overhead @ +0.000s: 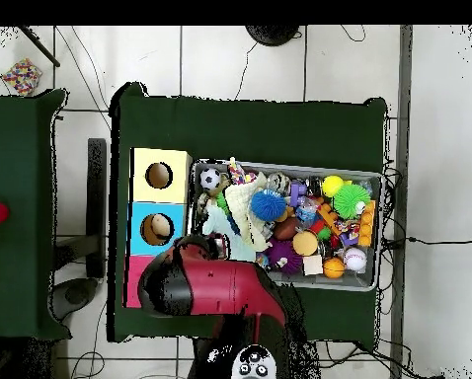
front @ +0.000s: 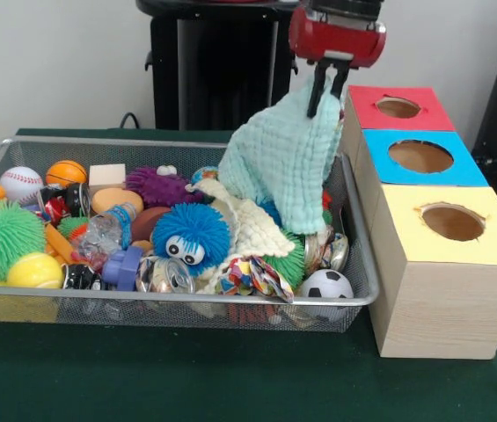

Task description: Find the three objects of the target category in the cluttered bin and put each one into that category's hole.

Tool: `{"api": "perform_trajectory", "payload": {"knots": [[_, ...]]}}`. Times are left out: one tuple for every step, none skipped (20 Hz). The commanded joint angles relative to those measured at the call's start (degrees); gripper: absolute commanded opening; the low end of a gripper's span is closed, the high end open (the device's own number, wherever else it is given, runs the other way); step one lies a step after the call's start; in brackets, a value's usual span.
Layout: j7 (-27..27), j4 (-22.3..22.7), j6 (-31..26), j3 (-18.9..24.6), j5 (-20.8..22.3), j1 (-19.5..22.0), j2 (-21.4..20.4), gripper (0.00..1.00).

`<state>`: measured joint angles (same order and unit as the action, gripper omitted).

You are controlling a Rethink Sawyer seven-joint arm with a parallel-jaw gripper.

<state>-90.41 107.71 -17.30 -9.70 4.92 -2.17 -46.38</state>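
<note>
The wire mesh bin (front: pixel 169 300) sits on the green table, full of small toys; it also shows in the overhead view (overhead: pixel 376 180). My gripper (front: pixel 323 92) is above the bin's right end, shut on a pale mint cloth (front: pixel 283 163) that hangs down into the bin. The blue fuzzy puffball with googly eyes (front: pixel 191 236) lies near the bin's front middle, left of the cloth; it also shows in the overhead view (overhead: pixel 268 205). The red-surround hole (front: pixel 398 107) is just right of the gripper, on the far box. The monkey plush is not visible.
The blue-surround hole (front: pixel 420 156) and the yellow-surround hole (front: pixel 452 221) lie in front of the red one. In the bin are a green spiky ball (front: pixel 2 237), a baseball (front: pixel 21 183), a soccer ball (front: pixel 325 284), a purple spiky toy (front: pixel 158 186) and a cream cloth (front: pixel 248 227).
</note>
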Motion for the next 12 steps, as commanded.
{"api": "perform_trajectory", "payload": {"knots": [[-14.9,3.9,6.0,1.7,-2.5,1.8,6.4,0.0],[-14.4,3.7,6.0,1.5,-2.4,1.7,6.7,0.0],[-14.0,3.5,6.0,1.3,-2.2,1.6,7.0,0.0],[-13.1,3.9,5.1,1.7,-2.5,2.1,6.8,1.0],[-12.9,3.6,4.4,1.3,-2.4,1.8,7.0,1.0],[-12.7,3.3,3.7,1.0,-2.2,1.5,7.1,1.0],[-12.5,2.9,3.4,0.2,-2.0,0.9,7.3,1.0],[-12.6,2.7,3.3,-0.3,-1.9,0.6,7.5,1.0],[-12.6,2.5,3.2,-0.8,-1.8,0.2,7.6,1.0],[-13.2,1.8,2.5,-1.9,-2.1,-0.7,7.9,1.0],[-13.6,1.8,2.3,-1.9,-2.6,-0.7,7.8,1.0],[-14.0,2.1,3.6,-0.9,-3.2,-0.2,7.7,1.0]]}}
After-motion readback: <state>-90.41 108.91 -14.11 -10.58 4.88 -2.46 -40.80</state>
